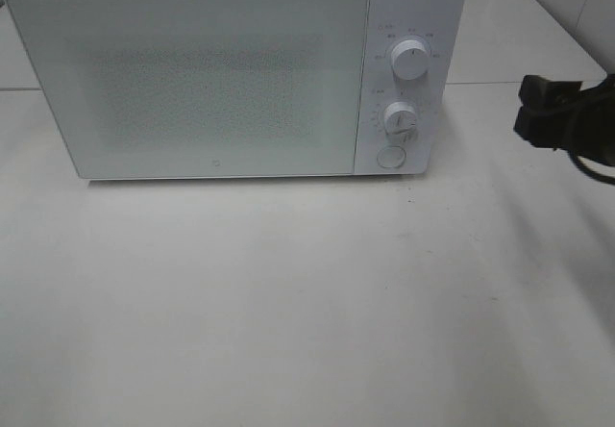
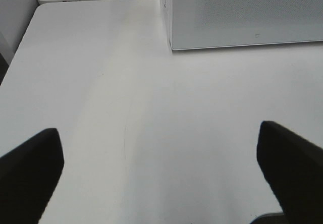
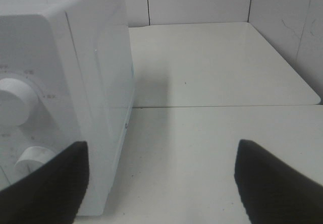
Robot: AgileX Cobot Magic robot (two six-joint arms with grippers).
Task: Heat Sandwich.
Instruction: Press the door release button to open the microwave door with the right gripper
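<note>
From the high view the microwave (image 1: 231,71) stands with its door (image 1: 192,86) closed, and the sandwich is nowhere in sight. It may be inside, but the frosted door hides that. The likely risk here is that the right gripper (image 1: 527,108), hovering off to the side of the control panel with its jaws spread and empty, comes in off-line and brushes the knobs (image 1: 411,62), changing a setting, or shoves the whole oven across the smooth table (image 1: 288,302). This view counts one microwave, two knobs, one round button (image 1: 390,156), one gripper and no sandwich. In the left wrist view the left gripper (image 2: 157,133) is fully released over bare table with nothing between its fingers, well apart from the oven's front corner. Reaching for the door from here could clip that corner. It shows two fingers, one oven and no sandwich. In the right wrist view the spread jaws hold nothing and sit near the panel side. One finger overlaps the lower knob in the picture, so a careless advance could snag it. Two knobs, two fingers and no sandwich show.
</note>
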